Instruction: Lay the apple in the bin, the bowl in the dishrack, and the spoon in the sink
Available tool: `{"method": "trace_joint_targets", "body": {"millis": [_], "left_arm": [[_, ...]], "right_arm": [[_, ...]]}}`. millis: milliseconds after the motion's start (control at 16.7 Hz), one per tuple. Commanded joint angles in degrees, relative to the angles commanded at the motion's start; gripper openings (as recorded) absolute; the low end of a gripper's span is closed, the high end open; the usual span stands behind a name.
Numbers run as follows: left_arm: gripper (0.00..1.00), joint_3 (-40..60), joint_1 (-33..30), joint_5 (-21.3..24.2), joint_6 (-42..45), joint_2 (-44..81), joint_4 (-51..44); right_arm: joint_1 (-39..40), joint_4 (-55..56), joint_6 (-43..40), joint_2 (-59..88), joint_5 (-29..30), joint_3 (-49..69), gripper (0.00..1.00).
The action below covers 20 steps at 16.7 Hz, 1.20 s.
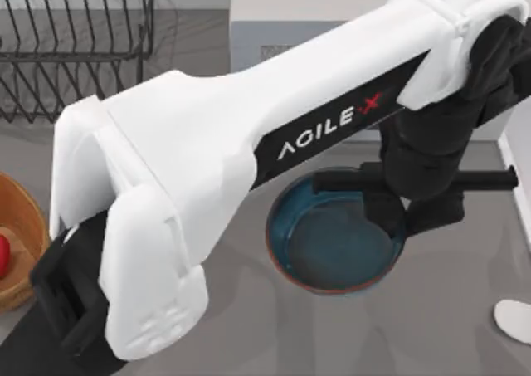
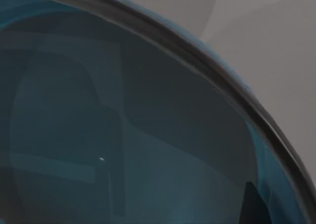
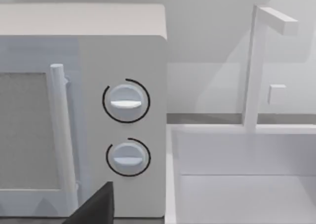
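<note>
At the desk's (image 1: 465, 310) left edge, the bin (image 1: 18, 227) holds the apple (image 1: 2, 254) against its inner wall, though only part of that item shows. The dishrack (image 1: 75, 44) occupies the far-left corner.

The left arm (image 1: 191, 177) crosses the desk diagonally from the near-left corner toward the right. Its side panel carries the only legible writing: "AGILE·X" in white, with the final X in red.

The left gripper (image 1: 400, 214) hangs over the bowl (image 1: 336, 247), at the rim's far-right portion. The left wrist view looks straight into the glossy inside of the bowl (image 2: 123, 135), with the rim sweeping across close to the lens. Whether the fingers are spread or pinching the rim cannot be determined. The bowl sits upright on the desk, right of centre.

Controlling relation: the bowl is directly beneath the left gripper, and the dishrack lies well apart from it, toward the far left. The left arm is judged the nearer one for this transfer. The bowl is round, so no long axis constrains the grasp.

The spoon (image 1: 514, 320) lies on the desk at the near-right edge, apart from the bowl.

The right gripper (image 3: 96, 206) is parked facing a white microwave (image 3: 123, 46) and the sink (image 3: 247, 194). Its finger state cannot be determined. The microwave's two dials (image 3: 126, 101) carry no legible markings.
</note>
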Motion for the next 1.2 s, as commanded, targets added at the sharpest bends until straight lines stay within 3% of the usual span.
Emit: {"method": "trace_joint_targets", "body": {"millis": [240, 480, 1200], "left_arm": [[0.00, -4.8, 4.1, 0.4, 3.2, -5.1, 4.1], [0.00, -15.1, 13.2, 1.4, 10.3, -17.1, 13.6], [0.00, -59.6, 53.1, 8.5, 44.1, -69.7, 60.4]], "right_arm": [[0.0, 0.0, 0.0, 0.0, 0.0, 0.0, 1.00], [0.0, 0.0, 0.0, 0.0, 0.0, 0.0, 1.00], [0.0, 0.0, 0.0, 0.0, 0.0, 0.0, 1.00]]}}
